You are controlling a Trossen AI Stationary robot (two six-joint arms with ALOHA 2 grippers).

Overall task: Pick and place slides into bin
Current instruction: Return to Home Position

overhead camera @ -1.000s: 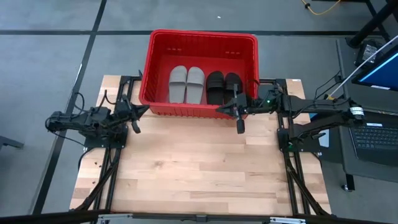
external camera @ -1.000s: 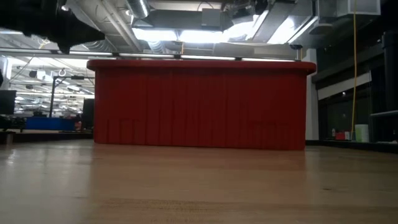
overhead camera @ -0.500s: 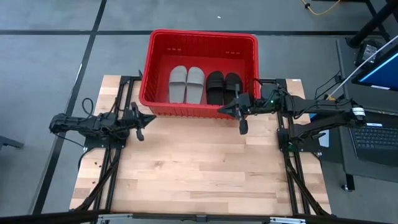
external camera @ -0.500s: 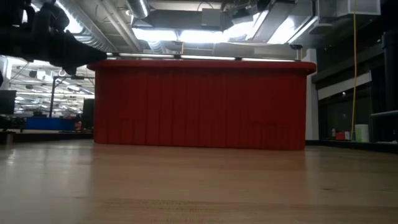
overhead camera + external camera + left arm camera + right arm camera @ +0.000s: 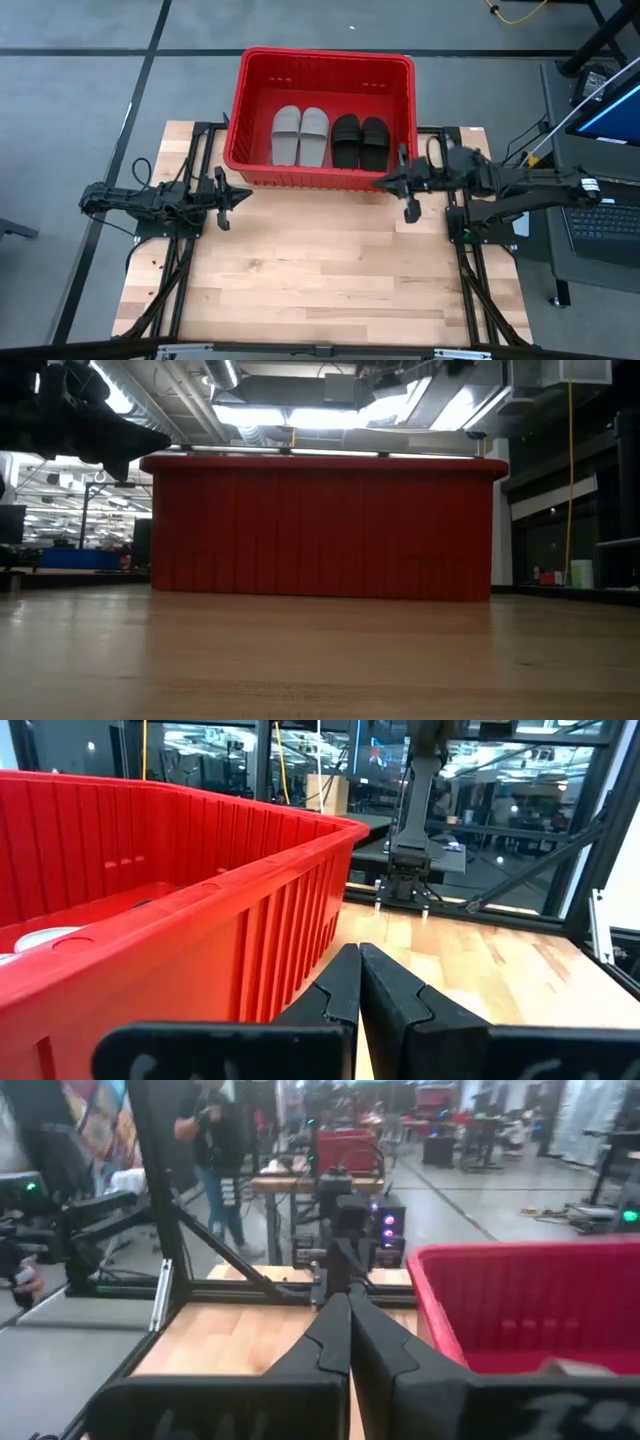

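Red bin (image 5: 327,56) sat at the far edge of the counter (image 5: 320,270), its back part jutting past the wood over the grey floor (image 5: 90,80).

Contents, seen from above: one row of four, flat on the bin's bottom, side by side.
- Two grey slides (image 5: 300,135) lay on the left arm's side.
- Two black slides (image 5: 360,141) lay on the right arm's side, close against the grey pair.

Left pincer (image 5: 243,191) was outside the bin, just off its near left corner, low over the counter and pointing toward the middle. It was closed and empty. From its wrist camera the two fingers (image 5: 335,990) met at the tips, with the bin's ribbed wall running alongside. The grey pair lay over that wall, nearer to this pincer than the black pair.

Right pincer (image 5: 381,182) was just outside the near wall, close to the near right corner, tips aimed toward the left arm. It too was closed with nothing held, its fingers (image 5: 335,1330) pressed together in its own wrist camera. The black pair lay just across the wall from it, the grey pair farther along.

From counter height the bin's front wall filled the middle, and both pairs were hidden behind it.

A person (image 5: 215,1140) stood in the room well beyond the counter.
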